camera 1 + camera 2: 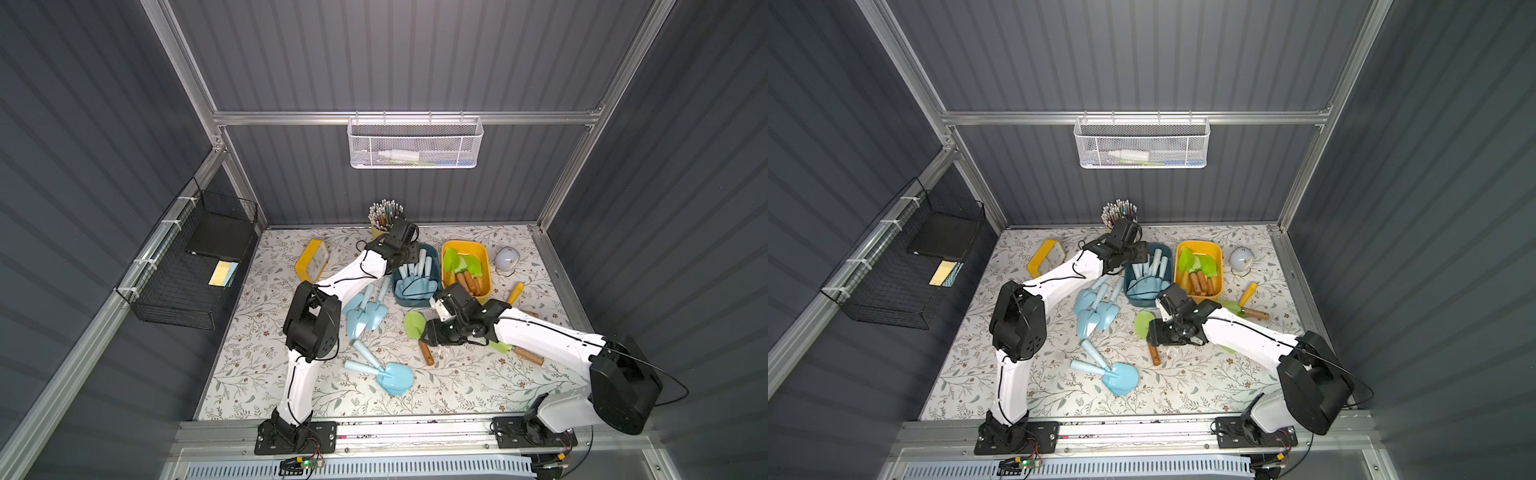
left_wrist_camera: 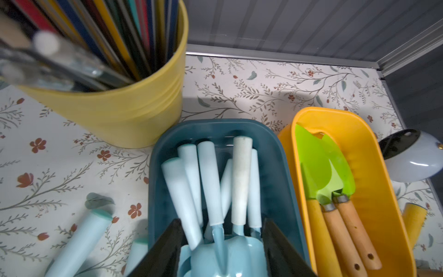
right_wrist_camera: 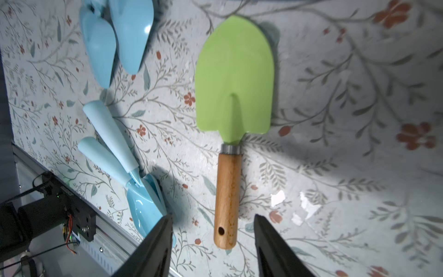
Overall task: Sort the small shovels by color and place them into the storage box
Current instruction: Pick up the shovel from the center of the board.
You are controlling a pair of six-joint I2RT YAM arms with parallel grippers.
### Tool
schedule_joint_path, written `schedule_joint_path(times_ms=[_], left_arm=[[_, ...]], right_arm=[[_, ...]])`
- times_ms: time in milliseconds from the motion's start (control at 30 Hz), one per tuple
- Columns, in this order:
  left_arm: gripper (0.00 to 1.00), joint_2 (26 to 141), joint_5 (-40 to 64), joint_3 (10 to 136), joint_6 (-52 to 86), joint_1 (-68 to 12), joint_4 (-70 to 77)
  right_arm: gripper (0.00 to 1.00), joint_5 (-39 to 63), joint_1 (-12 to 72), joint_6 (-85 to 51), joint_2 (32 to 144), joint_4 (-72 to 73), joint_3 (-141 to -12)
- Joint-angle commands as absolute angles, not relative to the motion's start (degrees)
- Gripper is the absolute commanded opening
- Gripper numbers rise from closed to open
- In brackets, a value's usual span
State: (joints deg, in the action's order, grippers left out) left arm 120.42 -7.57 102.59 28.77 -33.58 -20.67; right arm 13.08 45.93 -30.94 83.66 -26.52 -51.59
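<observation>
Plainly, both jaws gape empty: left over pale-blue shovels (image 2: 211, 187) (teal box (image 2: 158, 172)), right astride a wooden-handled green shovel (image 3: 233, 79).

A yellow cup (image 2: 124, 115) of pencils (image 1: 385, 210) stands below a white mesh basket (image 1: 415, 143) on the wall.

No writing, label, brand, number or sign can be read in any view. The small shovels (image 2: 211, 182), the teal storage box (image 2: 155, 179), the yellow storage box (image 2: 374, 172) and the pencil cup (image 2: 124, 115) show plain surfaces. The papers (image 1: 222, 272) in the black wire basket (image 1: 166, 299) are too small to tell.
</observation>
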Motion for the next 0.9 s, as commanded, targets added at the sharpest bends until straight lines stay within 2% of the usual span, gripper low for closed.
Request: schedule_joint_path(times_ms=[0, 233, 300, 367, 433, 500, 533, 867], left_arm=[[0.57, 115.3, -7.2, 99.9, 28.7, -33.0, -19.5], [0.57, 111.7, -6.6, 95.2, 28.7, -32.7, -17.9], [0.57, 111.3, -6.3, 94.5, 28.7, -32.7, -17.6], [0.57, 111.0, -5.8, 94.1, 28.6, -32.6, -17.3], [0.57, 111.1, -5.5, 94.2, 28.3, -32.5, -17.3], [0.57, 111.1, -5.3, 94.6, 28.1, -32.5, -17.2], [0.57, 111.3, -5.1, 94.8, 28.0, -32.4, -17.1], [0.56, 113.3, -2.0, 96.0, 26.8, -32.1, -16.0]], right_arm=[[0.58, 10.0, 48.9, -34.4, 87.2, -25.3, -50.8], [0.57, 5.3, 51.6, -36.3, 93.2, -25.4, -51.4], [0.53, 5.0, 51.9, -36.3, 93.9, -24.8, -51.3], [0.40, 4.8, 52.1, -36.5, 94.7, -24.6, -51.1], [0.21, 4.4, 52.5, -37.2, 94.8, -24.9, -50.5], [0.09, 4.2, 52.7, -38.3, 93.9, -25.4, -49.6], [0.07, 3.8, 52.8, -39.0, 92.9, -25.9, -49.0], [0.04, -7.3, 51.9, -48.1, 78.5, -45.8, -49.9]])
